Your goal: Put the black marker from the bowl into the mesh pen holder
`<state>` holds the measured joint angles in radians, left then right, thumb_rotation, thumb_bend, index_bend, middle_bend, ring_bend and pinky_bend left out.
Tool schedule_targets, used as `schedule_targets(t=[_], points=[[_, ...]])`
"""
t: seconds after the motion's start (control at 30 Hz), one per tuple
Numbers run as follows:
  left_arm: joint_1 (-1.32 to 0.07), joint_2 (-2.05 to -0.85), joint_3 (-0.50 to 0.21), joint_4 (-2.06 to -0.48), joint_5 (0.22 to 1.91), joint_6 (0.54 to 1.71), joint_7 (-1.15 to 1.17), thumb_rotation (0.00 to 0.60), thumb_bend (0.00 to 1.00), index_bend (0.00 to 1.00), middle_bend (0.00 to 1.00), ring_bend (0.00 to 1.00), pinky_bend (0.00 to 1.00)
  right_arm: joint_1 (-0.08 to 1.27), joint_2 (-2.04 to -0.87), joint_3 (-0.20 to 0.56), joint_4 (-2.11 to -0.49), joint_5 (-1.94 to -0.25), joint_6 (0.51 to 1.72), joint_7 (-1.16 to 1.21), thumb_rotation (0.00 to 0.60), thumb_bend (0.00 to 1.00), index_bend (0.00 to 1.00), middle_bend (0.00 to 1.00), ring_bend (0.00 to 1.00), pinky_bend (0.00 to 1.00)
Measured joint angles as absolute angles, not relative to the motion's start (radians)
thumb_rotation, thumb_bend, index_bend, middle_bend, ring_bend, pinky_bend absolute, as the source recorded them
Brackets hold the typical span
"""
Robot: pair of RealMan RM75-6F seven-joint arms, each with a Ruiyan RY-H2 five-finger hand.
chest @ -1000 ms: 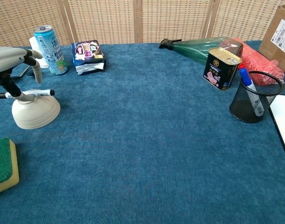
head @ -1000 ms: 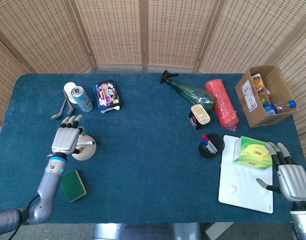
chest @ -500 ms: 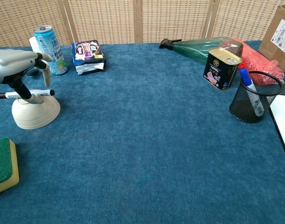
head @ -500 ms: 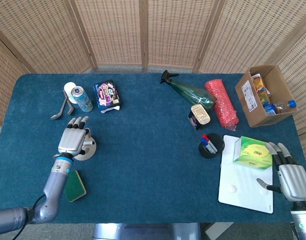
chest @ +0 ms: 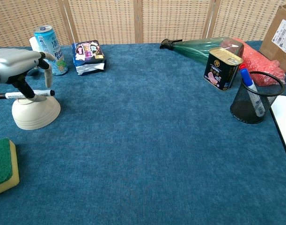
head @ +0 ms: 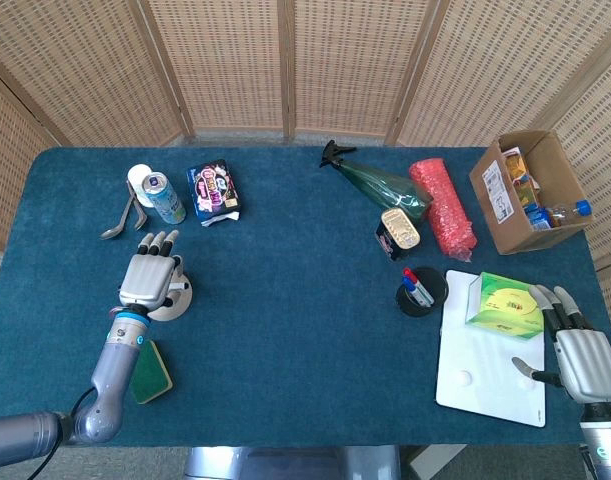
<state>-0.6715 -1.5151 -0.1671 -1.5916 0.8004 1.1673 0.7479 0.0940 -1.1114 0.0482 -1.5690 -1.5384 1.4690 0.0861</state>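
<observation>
— Over the bowl (chest: 35,112), what is the left hand (head: 150,278) doing?
— It hovers palm-down, fingers extended, thumb reaching down beside the black marker (chest: 25,94); whether it grips, I cannot tell.
— And the marker?
— Lying across the bowl's rim, well apart from the mesh pen holder (chest: 253,103).
— The right hand (head: 582,357)?
— Spread flat, holding nothing.

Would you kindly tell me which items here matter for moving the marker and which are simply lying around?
Belonging to the job: black marker, bowl, mesh pen holder, left hand.

Lying about: drink can, snack packet, sponge, green spray bottle, tin, cardboard box, tissue box.
</observation>
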Motion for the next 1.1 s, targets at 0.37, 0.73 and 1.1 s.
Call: schedule_targets(t=[0.37,0.73,1.1], points=[[-0.684,-1.536,-0.165,-1.567,0.793,1.169,0.748,0.600,0.39,0.51,0.00,0.00,0.06,0.096,-1.112,0.049,-1.565,-1.534,1.464,0.093,0.600,0.00,0.00,0.00,0.00,0.31],[-0.679,-1.512,-0.168,-1.598,0.819,1.183,0.722,0.600,0.39,0.53,0.00,0.00,0.07,0.098,-1.114,0.048,-1.564,-1.535,1.459,0.091,0.600,0.00,0.00,0.00,0.00,0.31],[-0.661,-1.426,-0.174,-1.728,0.874,1.233,0.704,0.600,0.39,0.54,0.00,0.00,0.08,0.099,-1.117,0.047,-1.560,-1.532,1.456,0.089,0.600,0.00,0.00,0.00,0.00,0.31]])
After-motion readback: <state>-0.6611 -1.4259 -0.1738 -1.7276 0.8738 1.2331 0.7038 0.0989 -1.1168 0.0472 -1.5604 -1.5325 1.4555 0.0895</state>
